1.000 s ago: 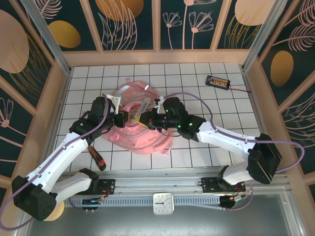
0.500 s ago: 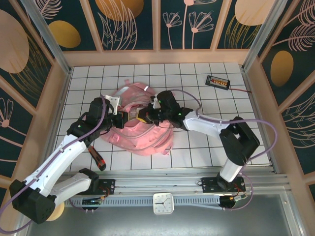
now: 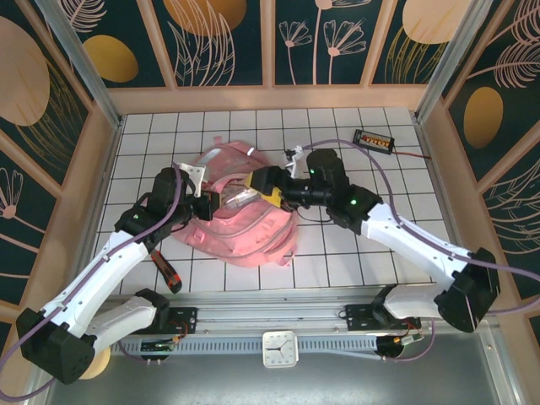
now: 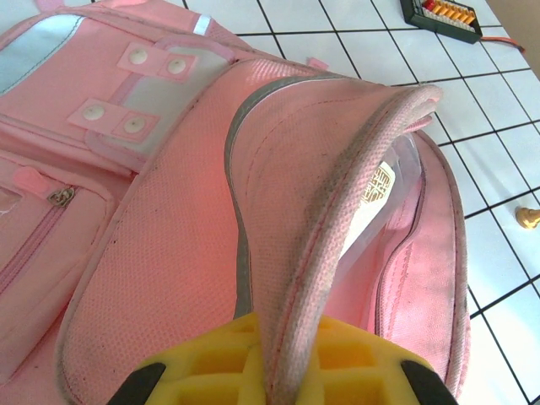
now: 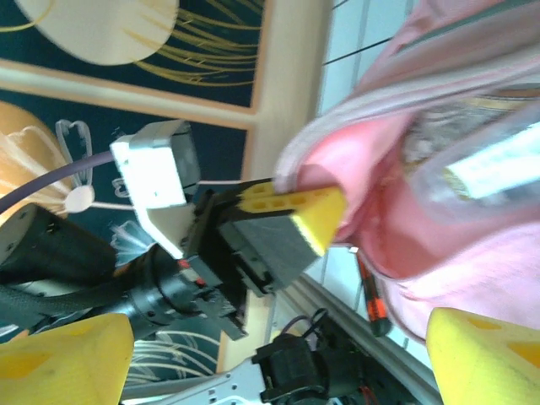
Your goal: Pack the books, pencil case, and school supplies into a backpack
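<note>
Dark walls [image 3: 228, 38] painted with gold leaves closed in the white tiled table [image 3: 354, 253]. The pink backpack [image 3: 245, 232] lay a little left of the table's middle, its mouth facing my right arm.

The big change was at that mouth. A moment earlier my right gripper [image 3: 268, 186] had been shut and pushed well in among the pink fabric. Now it had drawn back to just outside the opening, its yellow pads spread wide with nothing between them. I took that to mean the load had been let go inside. Through the right wrist camera a pale bar [image 5: 498, 169] lay in the bag under clear material. It was probably one of the supplies, though I could not tell what else was in there.

My left gripper [image 3: 208, 201] had not moved. It stayed clamped on the backpack's upper rim and held the mouth up, so the next item could go straight in.

I saw nothing between the right gripper and the opening. The rim was held on one side only, so I judged it might sag.

A red-and-black knife [image 3: 169, 277] lay beside my left arm near the front edge. A black box [image 3: 374, 139] with orange marks sat well apart at the far right. A tiny beige piece [image 4: 527, 218] rested on the tiles near the bag.
</note>
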Action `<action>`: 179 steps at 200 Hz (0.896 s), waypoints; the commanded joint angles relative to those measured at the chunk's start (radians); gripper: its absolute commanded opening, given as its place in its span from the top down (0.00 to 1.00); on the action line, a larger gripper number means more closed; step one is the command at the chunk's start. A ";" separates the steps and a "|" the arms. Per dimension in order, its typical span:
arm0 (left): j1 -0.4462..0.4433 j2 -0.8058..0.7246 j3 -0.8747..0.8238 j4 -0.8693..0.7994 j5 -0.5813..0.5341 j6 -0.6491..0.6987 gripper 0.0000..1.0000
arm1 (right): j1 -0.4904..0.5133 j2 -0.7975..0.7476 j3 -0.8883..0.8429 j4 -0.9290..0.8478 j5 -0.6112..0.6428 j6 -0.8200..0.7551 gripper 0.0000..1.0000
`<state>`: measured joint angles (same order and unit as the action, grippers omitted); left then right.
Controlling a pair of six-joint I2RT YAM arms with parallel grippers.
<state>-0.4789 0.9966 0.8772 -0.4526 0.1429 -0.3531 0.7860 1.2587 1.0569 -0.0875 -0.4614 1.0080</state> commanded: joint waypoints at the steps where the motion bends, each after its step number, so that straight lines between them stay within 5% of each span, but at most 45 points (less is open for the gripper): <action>1: -0.008 -0.033 0.036 0.195 0.059 0.005 1.00 | -0.014 0.042 -0.039 -0.194 0.094 -0.041 0.17; 37: -0.007 -0.028 0.025 0.179 0.095 0.026 1.00 | -0.020 0.136 0.054 -0.279 0.167 -0.105 0.18; 62: -0.007 -0.053 -0.009 0.164 0.091 0.031 1.00 | -0.040 0.199 0.080 -0.286 0.229 -0.139 0.39; 133: -0.007 -0.064 -0.004 0.160 0.108 0.021 1.00 | -0.066 0.448 0.287 -0.224 0.212 -0.212 0.52; 167: -0.007 -0.065 -0.020 0.161 0.123 0.017 1.00 | -0.030 0.560 0.479 -0.319 0.213 -0.259 0.50; 179: -0.006 -0.068 -0.028 0.165 0.121 0.017 1.00 | -0.027 0.620 0.558 -0.403 0.194 -0.283 0.40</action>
<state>-0.4759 0.9756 0.8406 -0.4530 0.1528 -0.3363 0.7269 1.7893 1.4647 -0.4324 -0.2440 0.7982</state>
